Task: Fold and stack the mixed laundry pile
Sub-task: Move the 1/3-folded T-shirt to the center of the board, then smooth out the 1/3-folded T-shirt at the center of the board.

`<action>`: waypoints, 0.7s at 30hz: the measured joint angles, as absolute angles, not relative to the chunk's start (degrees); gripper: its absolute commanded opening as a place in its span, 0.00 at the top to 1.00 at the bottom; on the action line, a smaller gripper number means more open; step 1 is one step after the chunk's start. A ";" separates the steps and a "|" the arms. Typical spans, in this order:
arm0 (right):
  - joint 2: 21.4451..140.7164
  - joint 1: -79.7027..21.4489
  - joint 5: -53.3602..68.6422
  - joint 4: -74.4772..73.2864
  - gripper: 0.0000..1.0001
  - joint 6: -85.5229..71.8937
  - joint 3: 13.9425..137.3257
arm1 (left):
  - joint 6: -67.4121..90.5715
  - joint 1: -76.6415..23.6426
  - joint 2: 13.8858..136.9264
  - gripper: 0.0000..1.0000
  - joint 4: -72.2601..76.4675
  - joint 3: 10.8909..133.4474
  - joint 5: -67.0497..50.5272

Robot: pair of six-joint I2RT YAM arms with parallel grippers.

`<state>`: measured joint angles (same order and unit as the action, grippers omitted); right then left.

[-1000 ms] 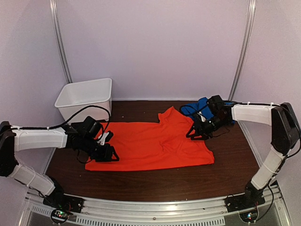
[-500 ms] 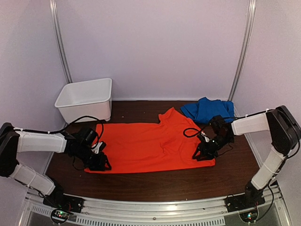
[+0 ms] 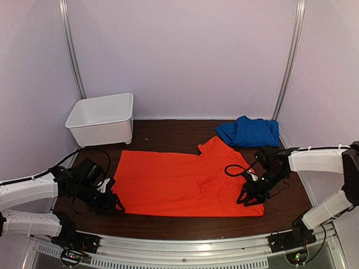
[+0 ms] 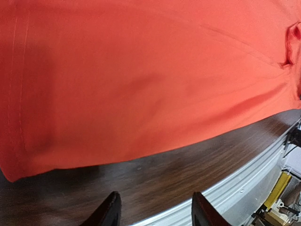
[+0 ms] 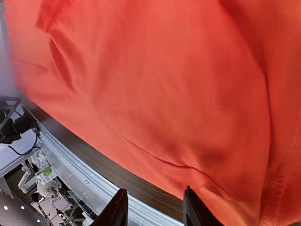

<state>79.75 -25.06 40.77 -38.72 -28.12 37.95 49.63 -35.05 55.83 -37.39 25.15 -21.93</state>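
Orange-red T-shirt [image 3: 179, 185] dragged nearer and flatter than a second ago; lies centre of table [image 3: 168, 130], long axis left-right. Blue garment [image 3: 248, 131] behind, far right. Left gripper [image 3: 111, 203] off near-left corner, right gripper [image 3: 251, 197] at near-right corner. Both have fingers apart and empty, hem just ahead.

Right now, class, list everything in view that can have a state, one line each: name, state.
orange-red T-shirt, spread out flat, unfolded
blue garment, folded at the far right, not stacked
white bin, upright, nothing visible inside
left hand, open, empty, at the T-shirt's near left corner
right hand, open, empty, at the T-shirt's near right corner
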 measured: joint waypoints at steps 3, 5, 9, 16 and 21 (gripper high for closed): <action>80.38 -20.69 40.34 -41.28 0.60 -27.29 45.67 | 48.38 -34.96 58.87 0.41 -38.85 33.45 -20.10; 81.84 -17.17 39.99 -41.69 0.60 -26.33 51.90 | 46.06 -34.33 65.14 0.44 -39.64 42.65 -18.81; 87.55 -13.32 39.59 -41.25 0.61 -23.94 60.71 | 41.69 -32.21 77.97 0.47 -36.88 55.20 -16.84; 101.41 -12.91 37.93 -37.21 0.69 -23.77 69.45 | 38.57 -27.97 92.66 0.53 -32.49 57.91 -15.97; 108.55 -12.29 36.95 -33.41 0.73 -23.81 71.92 | 38.83 -27.16 95.09 0.56 -29.89 53.54 -15.62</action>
<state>108.55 -12.29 36.95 -33.41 -23.81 71.92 38.83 -27.16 95.09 -29.89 53.54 -15.62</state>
